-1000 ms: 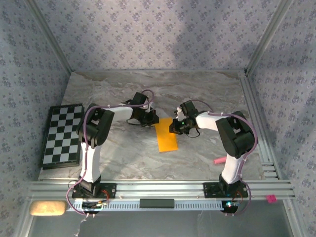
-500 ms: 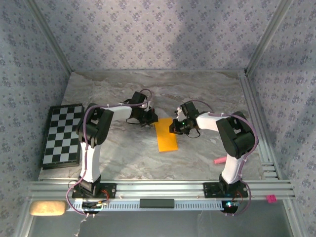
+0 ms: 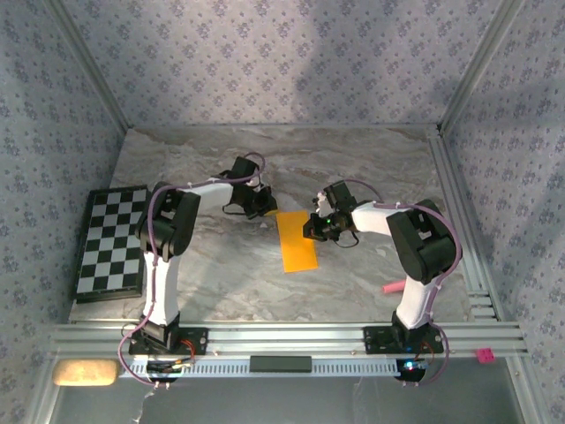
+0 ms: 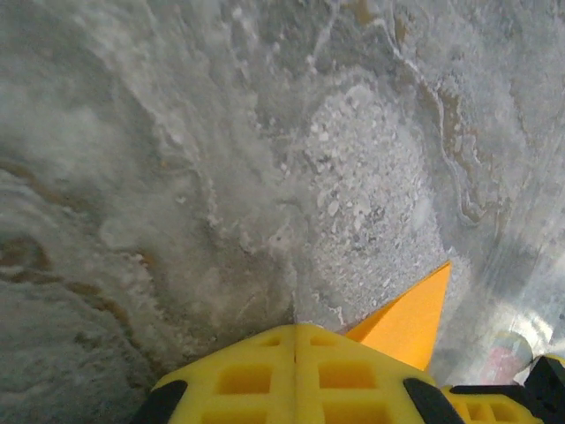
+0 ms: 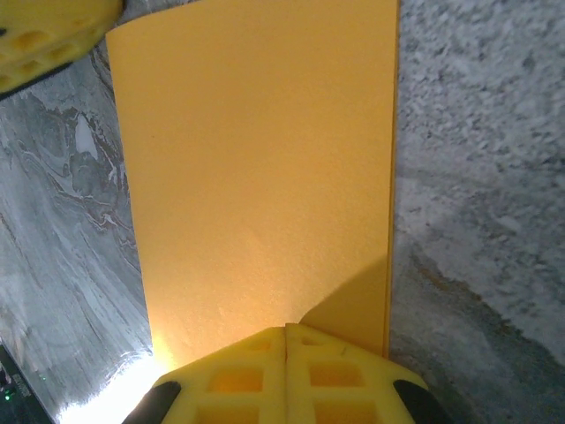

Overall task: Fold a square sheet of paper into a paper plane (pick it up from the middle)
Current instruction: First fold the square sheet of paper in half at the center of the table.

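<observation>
The orange-yellow sheet of paper (image 3: 297, 240) lies flat on the marble table as a long narrow oblong, not as a paper plane. My right gripper (image 3: 311, 230) is shut, and its tips (image 5: 285, 329) rest on the paper (image 5: 256, 168) near its right long edge. My left gripper (image 3: 263, 208) is also shut with nothing between its fingers. Its tip (image 4: 296, 327) sits on bare marble just beside the paper's far left corner (image 4: 410, 318). One yellow finger of the left gripper (image 5: 44, 35) shows at the top left of the right wrist view.
A black-and-white chequered board (image 3: 110, 240) lies at the table's left edge. A pink stick (image 3: 392, 288) lies near the right arm's base. Aluminium rails (image 3: 282, 336) run along the near edge and the right side, and patterned walls close in the table.
The left gripper has drawn back a little towards the far left, off the paper's corner. The right gripper and the paper have stayed put.
</observation>
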